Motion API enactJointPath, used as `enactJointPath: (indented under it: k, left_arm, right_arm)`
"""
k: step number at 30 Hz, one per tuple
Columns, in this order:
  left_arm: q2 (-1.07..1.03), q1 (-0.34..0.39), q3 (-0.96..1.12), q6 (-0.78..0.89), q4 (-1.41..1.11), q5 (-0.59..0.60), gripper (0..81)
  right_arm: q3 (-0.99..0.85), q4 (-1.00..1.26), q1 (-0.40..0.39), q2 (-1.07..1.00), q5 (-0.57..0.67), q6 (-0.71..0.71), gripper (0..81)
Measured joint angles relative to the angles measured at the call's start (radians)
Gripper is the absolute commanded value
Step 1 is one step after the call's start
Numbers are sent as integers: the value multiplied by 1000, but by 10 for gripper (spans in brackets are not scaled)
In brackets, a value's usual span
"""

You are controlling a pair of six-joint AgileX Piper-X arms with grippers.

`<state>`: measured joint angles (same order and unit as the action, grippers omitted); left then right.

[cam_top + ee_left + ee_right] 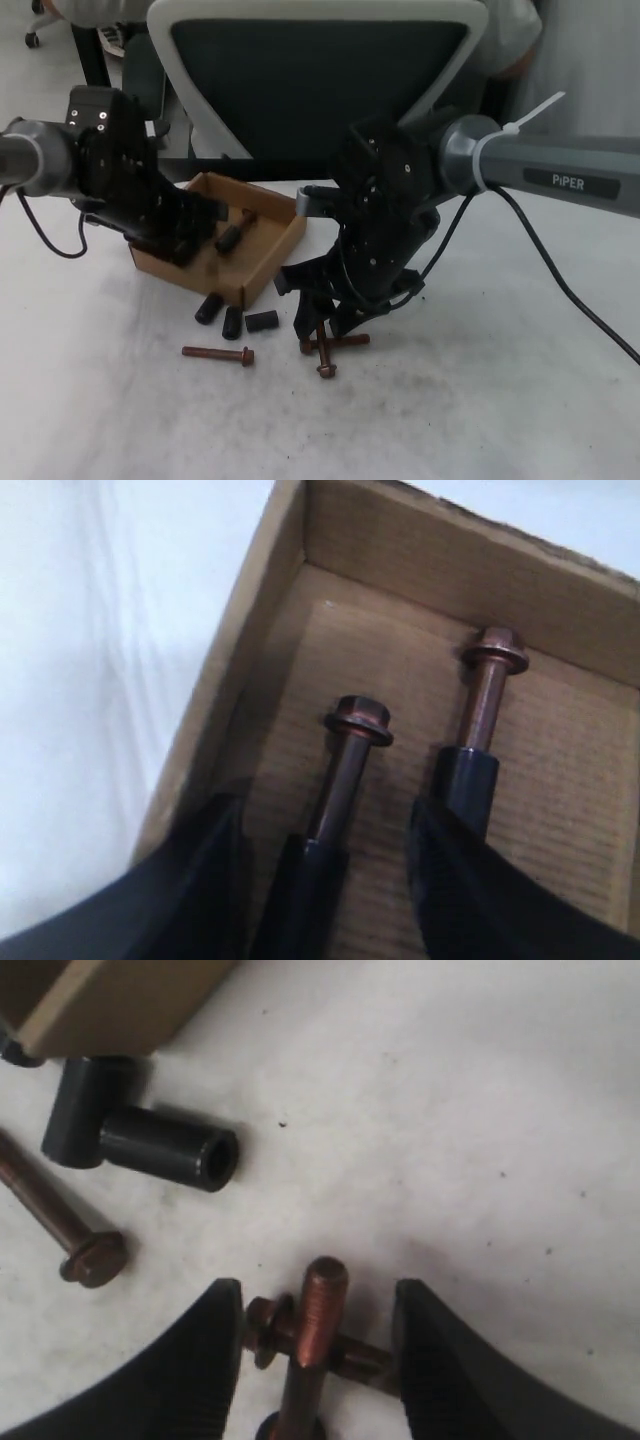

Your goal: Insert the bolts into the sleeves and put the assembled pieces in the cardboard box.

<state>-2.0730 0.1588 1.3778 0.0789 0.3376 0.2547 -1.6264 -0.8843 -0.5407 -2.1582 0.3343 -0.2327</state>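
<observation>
right arm (pixel 560 172): grey tube, white zip tie (pixel 527 114), white lettering, black cable (pixel 572 292) | left tool (pixel 325 810): black fingers (pixel 190 890)

Three loose bolts (pixel 218 353) (pixel 345 341) (pixel 325 362), three empty sleeves (pixel 208 309) (pixel 232 322) (pixel 262 321), two assembled pieces (pixel 345 770) (pixel 487 705), one cardboard box (pixel 272 264)

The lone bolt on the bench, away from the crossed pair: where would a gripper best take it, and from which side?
Probably mid-shank, from straight above. The lone bolt lies flat with its flanged head at one end and bare bench on both sides of the shank, so a pinch across it should seat; the nearest sleeve lies apart from it.
</observation>
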Motion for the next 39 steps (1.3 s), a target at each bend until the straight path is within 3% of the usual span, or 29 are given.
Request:
enactJointPath:
  k: [4,8,12,13,14,22,28,39]
  left_arm:
    - [0,-7,0,8,2,67,489]
    - [9,-7,0,11,2,145,489]
    - [34,-7,0,11,2,195,489]
    - [45,-7,0,11,2,211,489]
    - [54,-7,0,11,4,227,489]
    - [131,-10,0,-48,116,330,489]
    - [133,-28,-8,39,168,463,489]
    - [133,-88,-9,100,397,550,489]
  right_arm:
    - [0,3,0,-1,-24,0,439]
    - [0,10,0,-1,-40,0,337]
    - [0,11,0,-1,-68,13,112]
    - [0,4,3,-4,-75,18,21]
    - [0,-4,2,-4,-81,23,1]
    - [0,-51,5,-4,-82,89,3]
    - [0,-63,7,14,-90,106,3]
    - [3,-123,7,149,-154,175,3]
